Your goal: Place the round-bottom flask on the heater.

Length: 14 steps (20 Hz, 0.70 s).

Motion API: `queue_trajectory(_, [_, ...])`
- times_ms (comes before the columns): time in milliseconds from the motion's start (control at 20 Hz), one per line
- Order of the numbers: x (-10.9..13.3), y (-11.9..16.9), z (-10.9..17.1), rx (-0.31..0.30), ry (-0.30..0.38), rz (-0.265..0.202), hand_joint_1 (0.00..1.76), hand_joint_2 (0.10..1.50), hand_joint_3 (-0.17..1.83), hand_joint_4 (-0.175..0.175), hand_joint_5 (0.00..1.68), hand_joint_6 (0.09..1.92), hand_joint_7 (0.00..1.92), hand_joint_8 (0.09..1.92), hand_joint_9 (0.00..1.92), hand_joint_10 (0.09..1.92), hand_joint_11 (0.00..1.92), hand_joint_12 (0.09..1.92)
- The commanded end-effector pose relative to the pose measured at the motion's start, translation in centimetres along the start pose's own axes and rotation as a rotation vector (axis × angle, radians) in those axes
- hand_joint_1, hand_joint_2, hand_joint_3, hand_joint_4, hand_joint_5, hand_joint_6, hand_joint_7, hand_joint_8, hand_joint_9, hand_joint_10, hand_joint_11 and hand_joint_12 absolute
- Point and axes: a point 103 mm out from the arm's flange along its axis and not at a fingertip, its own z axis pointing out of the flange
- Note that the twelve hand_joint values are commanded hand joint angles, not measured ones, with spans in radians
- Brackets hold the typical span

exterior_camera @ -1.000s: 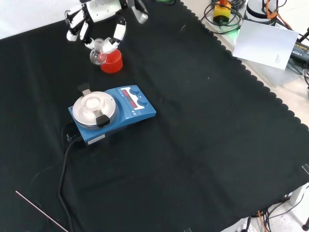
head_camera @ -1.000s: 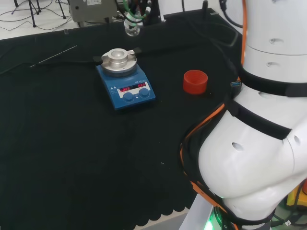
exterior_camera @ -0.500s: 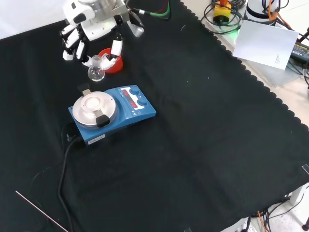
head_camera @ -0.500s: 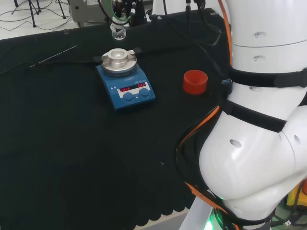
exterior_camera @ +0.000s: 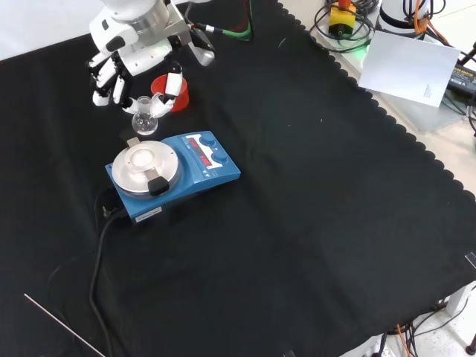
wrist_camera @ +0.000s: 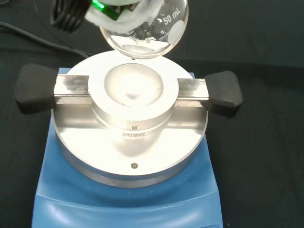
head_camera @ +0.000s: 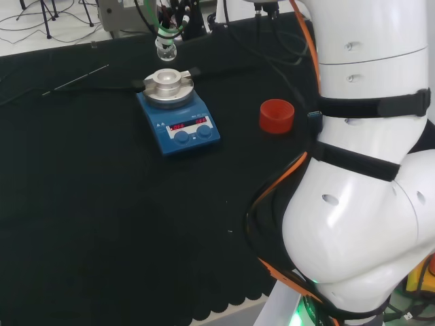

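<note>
A small clear round-bottom flask (exterior_camera: 145, 121) hangs in the air, its neck pinched by the black and white hand (exterior_camera: 134, 44). In the front view it sits just beyond the blue heater (exterior_camera: 172, 175), near the far rim of the heater's round metal block (exterior_camera: 143, 165). From the wrist, the flask's bulb (wrist_camera: 147, 28) hovers close above the block's hollow (wrist_camera: 133, 90), a little off its centre. From the head camera the flask (head_camera: 166, 49) hangs over the far side of the heater (head_camera: 178, 112).
A red ribbed stand (exterior_camera: 170, 92) sits on the cloth beyond the heater in the front view, partly behind the hand. The heater's black cable (exterior_camera: 99, 253) trails toward the near left. A thin rod (exterior_camera: 59, 323) lies at the near left corner.
The hand has carried the flask away from the red stand toward the heater and lower; it now hangs close over the block's far rim.
</note>
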Motion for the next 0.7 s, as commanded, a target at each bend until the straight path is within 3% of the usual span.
queue_trajectory(50, [-0.4, 1.2, 1.1, 0.023, -0.004, -0.005, 1.04, 0.71, 0.82, 0.175, 1.01, 1.20, 0.34, 0.58, 0.46, 0.61, 0.11, 1.33])
queue_trajectory(700, [-0.9, 2.6, 2.8, 0.057, -0.001, -0.011, 1.04, 0.71, 0.82, 0.175, 1.01, 1.19, 0.34, 0.58, 0.46, 0.61, 0.11, 1.33])
